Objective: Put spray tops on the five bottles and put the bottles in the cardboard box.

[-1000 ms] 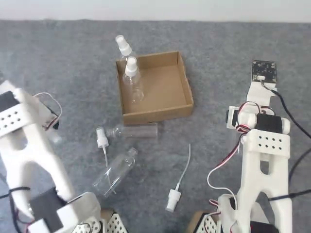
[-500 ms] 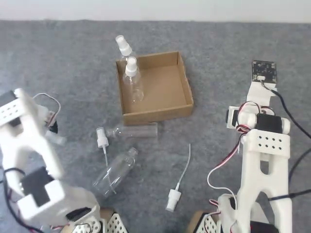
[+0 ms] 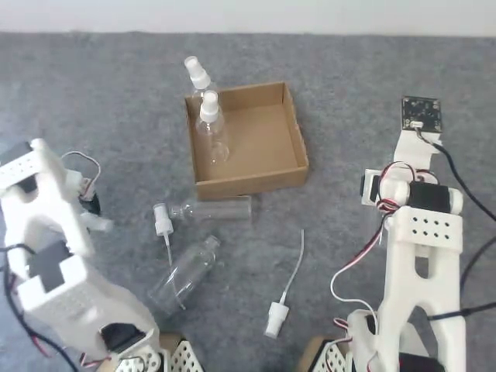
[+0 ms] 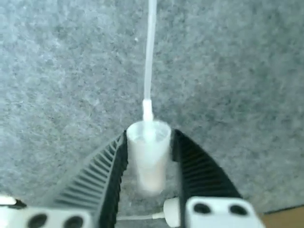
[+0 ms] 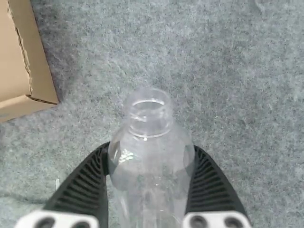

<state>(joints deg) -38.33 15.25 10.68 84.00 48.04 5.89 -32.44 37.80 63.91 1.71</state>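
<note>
My left gripper (image 4: 149, 137) is opening around a white spray top (image 4: 148, 156), whose thin tube (image 4: 151, 52) points away over the carpet. In the high view this spray top (image 3: 99, 225) sits at the left arm's tip, left of the lying bottles. Held shut in my right gripper (image 5: 150, 153) is a clear bottle (image 5: 149, 142) with an open neck, near the cardboard box's corner (image 5: 23, 71). The cardboard box (image 3: 267, 174) has one capped bottle (image 3: 211, 128) leaning inside. Another capped bottle (image 3: 197, 74) stands at its far left corner.
Two uncapped clear bottles lie in front of the box, one (image 3: 217, 209) close to it and one (image 3: 184, 270) nearer the arms. A loose spray top (image 3: 162, 222) lies between them. Another spray top (image 3: 277, 318) with a long tube lies centre front.
The left arm has swung and lowered, carrying its spray top slightly right toward the lying bottles. The right arm and the things on the carpet have not moved.
</note>
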